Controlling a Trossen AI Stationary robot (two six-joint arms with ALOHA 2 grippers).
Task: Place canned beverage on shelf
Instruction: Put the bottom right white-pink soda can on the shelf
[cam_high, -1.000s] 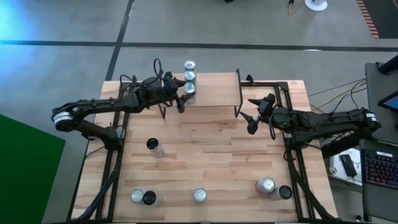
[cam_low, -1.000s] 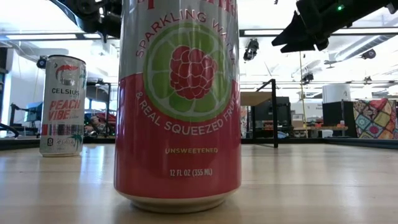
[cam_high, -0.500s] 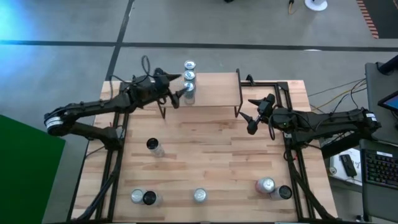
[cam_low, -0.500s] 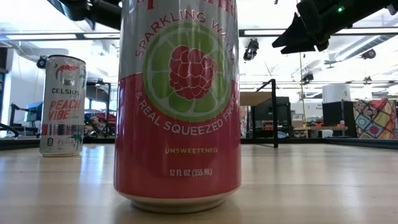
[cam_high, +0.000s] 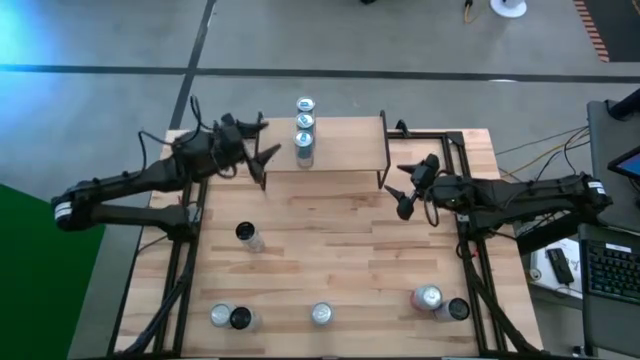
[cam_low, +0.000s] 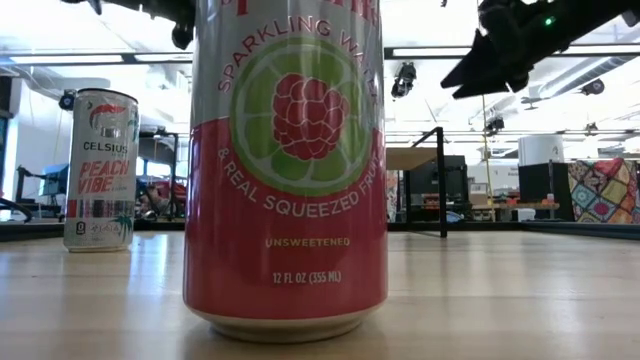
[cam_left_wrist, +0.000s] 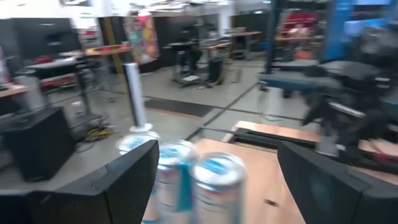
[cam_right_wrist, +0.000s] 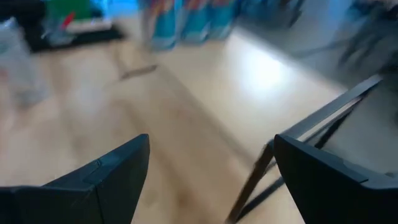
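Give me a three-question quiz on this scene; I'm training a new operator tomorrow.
1. How many cans stand on the shelf?
2. True or false: the left claw holds a can.
3. Which claw is beside the shelf's right end? A) left B) right

Key:
1. Three, in a row at its left end.
2. False; it is open and empty, left of the shelf.
3. B; it hangs open, holding nothing.
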